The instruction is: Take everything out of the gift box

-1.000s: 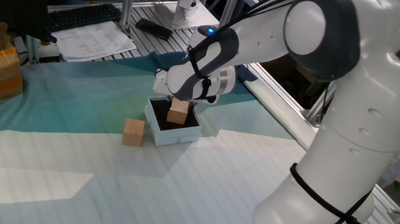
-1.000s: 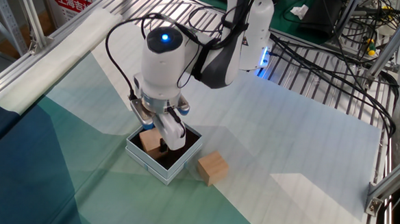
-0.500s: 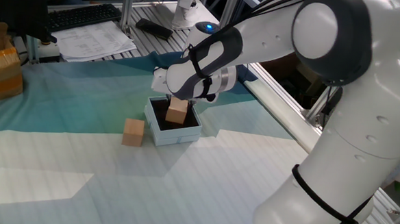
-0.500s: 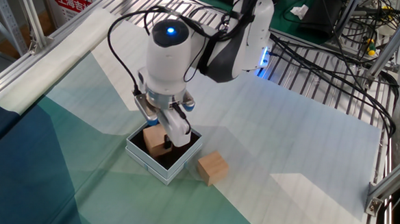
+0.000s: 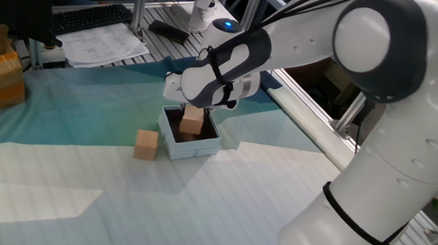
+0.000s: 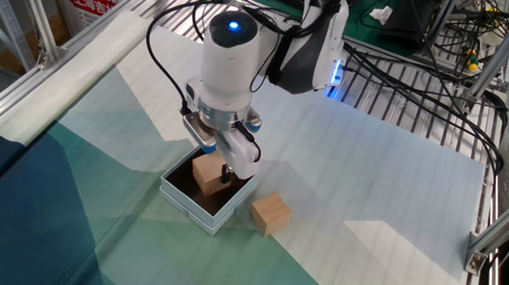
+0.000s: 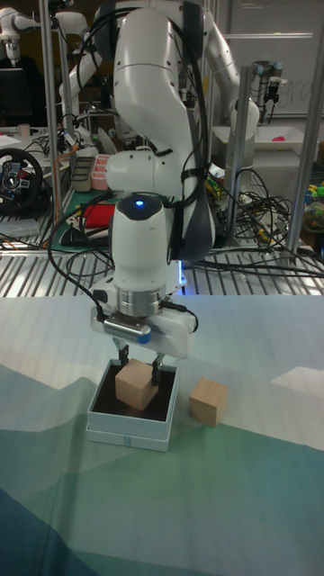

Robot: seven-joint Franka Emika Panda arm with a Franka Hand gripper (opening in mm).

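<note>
The gift box [image 5: 200,146] [image 6: 188,208] [image 7: 126,428] is small, pale-walled and dark inside, and sits mid-table. My gripper [image 5: 192,115] [image 6: 214,165] [image 7: 135,373] is shut on a tan wooden cube [image 5: 192,121] [image 6: 209,172] [image 7: 134,386], which hangs just above the box's opening, its lower part level with the rim. A second tan cube [image 5: 146,144] [image 6: 270,213] [image 7: 208,400] rests on the cloth beside the box. The box floor under the held cube looks dark and bare where visible.
An orange-brown taped carton [image 5: 0,79] stands at the far left. Papers [image 5: 103,44] and a keyboard [image 5: 89,16] lie behind the table. Metal rails [image 6: 410,121] and cables [image 6: 458,36] border the cloth.
My gripper has risen with the cube in it, lifting it from inside the box to rim height. The loose cube and the box have not moved.
</note>
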